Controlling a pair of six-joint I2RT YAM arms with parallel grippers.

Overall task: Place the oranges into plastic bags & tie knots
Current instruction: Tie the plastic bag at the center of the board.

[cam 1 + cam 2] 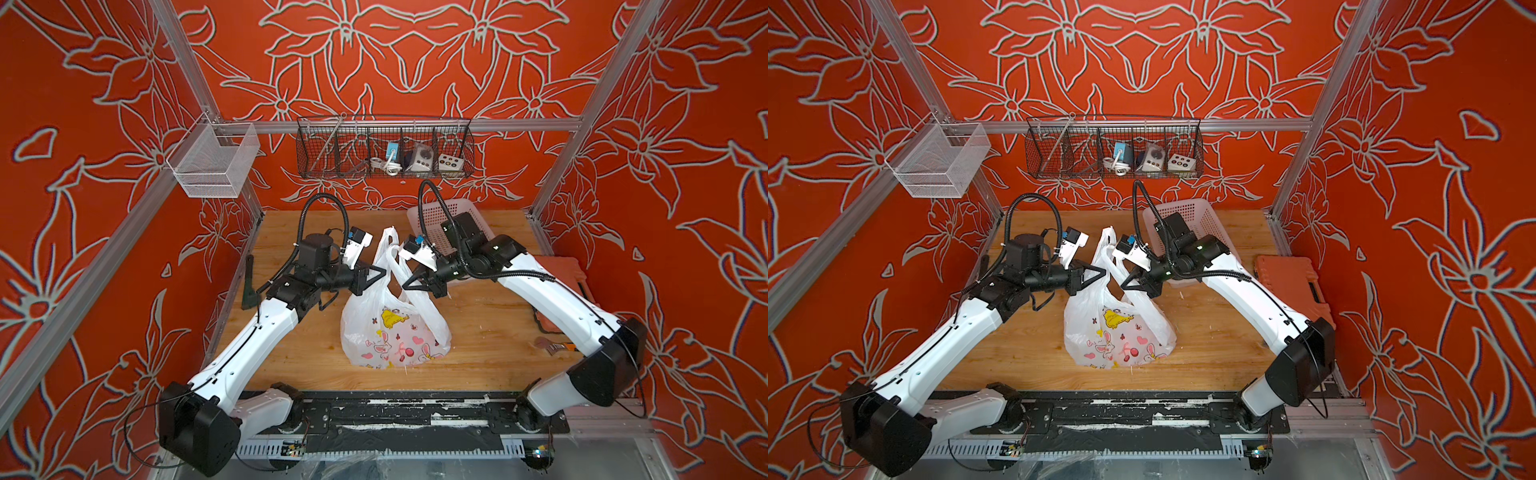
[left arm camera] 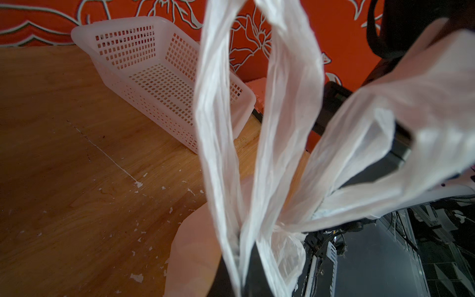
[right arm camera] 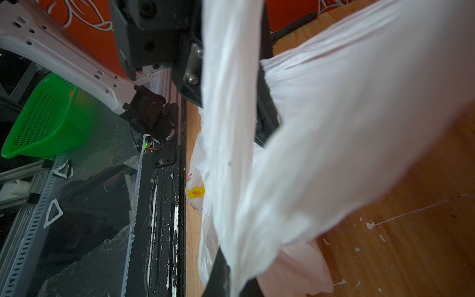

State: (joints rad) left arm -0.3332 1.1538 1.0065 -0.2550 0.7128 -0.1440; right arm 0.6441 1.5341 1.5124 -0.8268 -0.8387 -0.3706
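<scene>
Left gripper and right gripper each pinch one handle of the bag, which sits on the table between the arms. Oranges unseen; no knot formed. Judgement: keep both loops taut, cross them low, avoid tipping the bag.

Oranges apparently hidden inside plastic bag, handles blurred and cropped close-up

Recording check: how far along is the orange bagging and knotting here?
Done, apparently: no oranges lie loose, the white perforated plastic basket shows none, and the printed white plastic bag bulges. In hand: left gripper and right gripper each pinch a loop handle, shut. Remaining: no knot visible yet; the handles need tying.
</scene>
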